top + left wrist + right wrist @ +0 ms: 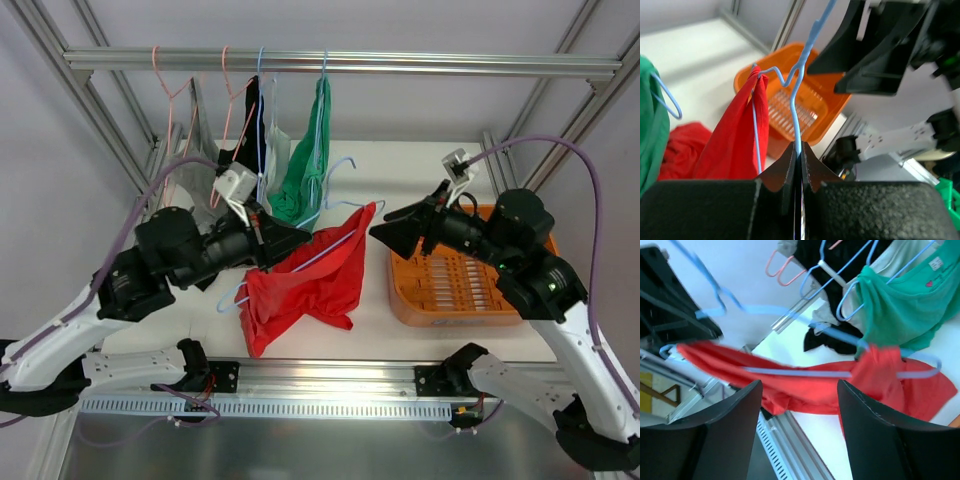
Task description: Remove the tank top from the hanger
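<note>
The red tank top (310, 285) hangs crumpled on a light-blue wire hanger (331, 250), its lower part resting on the white table. My left gripper (298, 238) is shut on the hanger's wire (797, 105), just below the neck, with the red cloth (732, 140) to the left of the jaws. My right gripper (378, 232) is open, level with the top's upper right corner and a short way from it. In the right wrist view, my right gripper (799, 385) has the tank top (880, 375) and hanger bar (790, 371) beyond its fingers, with nothing between them.
An orange slotted basket (460, 285) sits on the table under my right arm. A metal rail (400, 62) at the back carries pink and blue hangers, a green garment (305, 170) and a black one (250, 115). Frame posts stand at both sides.
</note>
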You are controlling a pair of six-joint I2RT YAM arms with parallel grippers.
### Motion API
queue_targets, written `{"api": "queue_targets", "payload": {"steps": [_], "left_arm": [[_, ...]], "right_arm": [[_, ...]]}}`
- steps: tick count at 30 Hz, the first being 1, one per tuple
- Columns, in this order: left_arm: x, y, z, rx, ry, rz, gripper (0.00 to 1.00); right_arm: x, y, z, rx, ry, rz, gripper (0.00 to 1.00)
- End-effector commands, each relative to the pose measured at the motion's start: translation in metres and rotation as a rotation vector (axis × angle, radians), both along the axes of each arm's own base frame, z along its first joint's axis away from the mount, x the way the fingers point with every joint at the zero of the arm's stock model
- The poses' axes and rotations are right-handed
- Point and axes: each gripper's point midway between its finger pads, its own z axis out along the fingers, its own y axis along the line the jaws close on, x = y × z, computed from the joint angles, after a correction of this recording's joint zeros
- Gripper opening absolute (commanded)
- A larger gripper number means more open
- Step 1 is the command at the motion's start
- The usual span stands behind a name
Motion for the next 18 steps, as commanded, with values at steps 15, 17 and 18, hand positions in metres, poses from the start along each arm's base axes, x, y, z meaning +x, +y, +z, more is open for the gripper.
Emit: {"api": "queue_targets", "payload": {"steps": [15, 17, 18], "left_arm": [[0.001, -0.002, 0.012, -0.103, 0.002, 0.015, 0.00], [0.000, 0.000, 0.015, -0.117, -0.004, 0.008, 0.00], [-0.001, -0.001, 0.016, -0.119, -0.005, 0.005, 0.00]], "right_arm": [[0.064, 0.020, -0.061, -0.270, 0.002, -0.226, 0.54], [0.068, 0.021, -0.069, -0.289, 0.009, -0.233, 0.45], [0.069, 0.020, -0.071, -0.297, 0.013, -0.242, 0.45]]}}
